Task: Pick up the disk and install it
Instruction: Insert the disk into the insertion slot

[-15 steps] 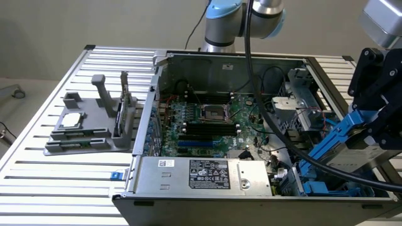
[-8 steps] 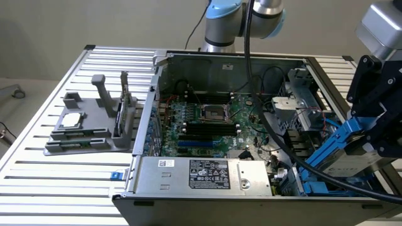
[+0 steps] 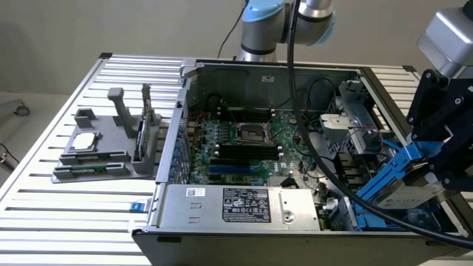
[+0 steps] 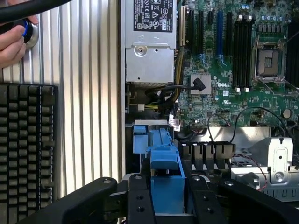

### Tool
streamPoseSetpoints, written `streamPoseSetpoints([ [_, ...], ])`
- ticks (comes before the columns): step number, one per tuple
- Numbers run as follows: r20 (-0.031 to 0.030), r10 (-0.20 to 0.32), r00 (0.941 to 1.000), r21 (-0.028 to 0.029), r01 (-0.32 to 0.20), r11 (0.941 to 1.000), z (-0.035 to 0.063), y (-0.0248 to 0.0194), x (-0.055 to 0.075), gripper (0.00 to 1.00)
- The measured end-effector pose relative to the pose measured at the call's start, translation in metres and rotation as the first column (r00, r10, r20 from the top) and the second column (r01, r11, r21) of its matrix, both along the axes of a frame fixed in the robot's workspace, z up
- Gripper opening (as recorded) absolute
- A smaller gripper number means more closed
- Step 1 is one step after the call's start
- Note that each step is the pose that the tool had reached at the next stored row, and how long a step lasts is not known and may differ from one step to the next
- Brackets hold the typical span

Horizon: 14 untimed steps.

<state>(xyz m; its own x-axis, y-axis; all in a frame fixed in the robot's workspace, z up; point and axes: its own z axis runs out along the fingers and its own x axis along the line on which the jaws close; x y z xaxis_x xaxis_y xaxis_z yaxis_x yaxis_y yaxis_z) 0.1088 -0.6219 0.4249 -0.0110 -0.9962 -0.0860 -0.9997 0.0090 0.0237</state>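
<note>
Clamping disk by blue carrier — claw closed on carrier sides, disk between jaws. Disk hanging tilted at exterior view's right, over front corner of PC case, just above blue drive bay — not seated yet. Long axis slanting down toward bay. Wrist view: carrier pointing straight ahead of claw, w/ motherboard lying beyond.

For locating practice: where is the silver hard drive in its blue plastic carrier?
Exterior view's right: the hard drive, tilted in the black gripper, above the open computer case.
</note>
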Motion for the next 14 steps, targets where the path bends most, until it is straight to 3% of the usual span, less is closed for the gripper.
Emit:
streamPoseSetpoints([
  [8,-0.0172,0.000,0.9999,0.0036,0.000,1.0000,0.0103,-0.0002,-0.0002,0.33],
  [14,-0.0210,0.000,0.9998,0.0107,0.000,0.9999,0.0100,-0.0003,-0.0001,0.33],
])
